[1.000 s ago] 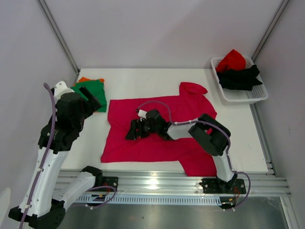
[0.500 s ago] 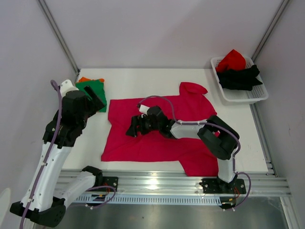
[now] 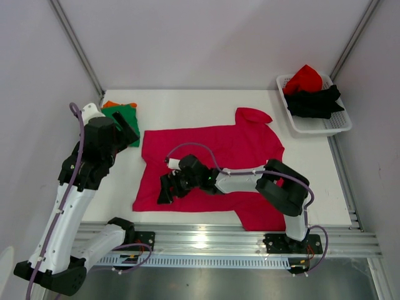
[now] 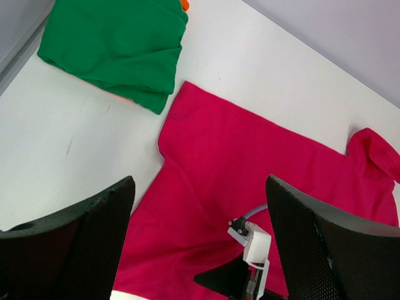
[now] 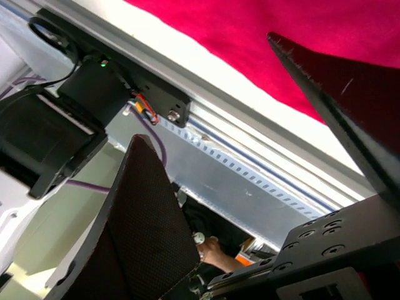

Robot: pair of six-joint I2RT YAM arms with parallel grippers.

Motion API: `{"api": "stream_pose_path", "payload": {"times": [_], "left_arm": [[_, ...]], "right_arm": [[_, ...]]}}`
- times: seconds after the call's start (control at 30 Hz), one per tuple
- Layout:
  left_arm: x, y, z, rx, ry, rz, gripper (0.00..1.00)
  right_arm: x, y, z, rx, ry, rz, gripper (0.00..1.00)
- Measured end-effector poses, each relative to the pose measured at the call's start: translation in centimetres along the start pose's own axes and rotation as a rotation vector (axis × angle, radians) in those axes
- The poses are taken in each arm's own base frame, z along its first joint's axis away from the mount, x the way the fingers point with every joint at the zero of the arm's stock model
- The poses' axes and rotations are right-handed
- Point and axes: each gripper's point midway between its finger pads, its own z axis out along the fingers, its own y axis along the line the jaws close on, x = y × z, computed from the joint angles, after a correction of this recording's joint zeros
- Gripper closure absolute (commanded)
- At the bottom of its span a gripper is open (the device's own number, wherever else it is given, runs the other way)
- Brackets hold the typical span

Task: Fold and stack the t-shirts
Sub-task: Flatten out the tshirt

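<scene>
Top view: magenta-pink t-shirt (image 3: 209, 140) lay spread flat across the middle of the counter (image 3: 187, 103), one sleeve folded over at its upper right corner. A second sleeve reached down to the counter's bottom edge at lower right.

Green t-shirt (image 3: 125, 115) sat folded at the upper left of the counter. The orange t-shirt (image 3: 111, 104) showed only as an edge beneath it.

Red t-shirt (image 3: 304, 78) and black t-shirt (image 3: 315, 102) were bunched together in the white basket (image 3: 325, 128) at upper right.

Left gripper (image 3: 128, 128) hung above the gap between the green stack and the pink shirt. In the left wrist view its jaws stood wide apart, holding nothing.

Right gripper (image 3: 165, 190) was stretched over the lower left part of the pink shirt, near the hem. In the right wrist view its jaws were apart, with the pink cloth (image 5: 350, 25) behind the upper finger and the counter's metal rail (image 5: 250, 169) below. Contact with the cloth could not be told.
</scene>
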Motion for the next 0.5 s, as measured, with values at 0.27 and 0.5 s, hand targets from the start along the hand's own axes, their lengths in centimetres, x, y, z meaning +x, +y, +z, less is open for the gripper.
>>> {"api": "stream_pose_path", "payload": {"times": [0.27, 0.5], "left_arm": [[-0.1, 0.0, -0.1, 0.002, -0.003, -0.001, 0.13], [-0.4, 0.1, -0.6, 0.011, -0.016, -0.007, 0.13]], "right_arm": [[0.7, -0.3, 0.0, 0.012, 0.024, 0.01, 0.1], [1.1, -1.1, 0.5, 0.033, 0.033, 0.01, 0.1]]}}
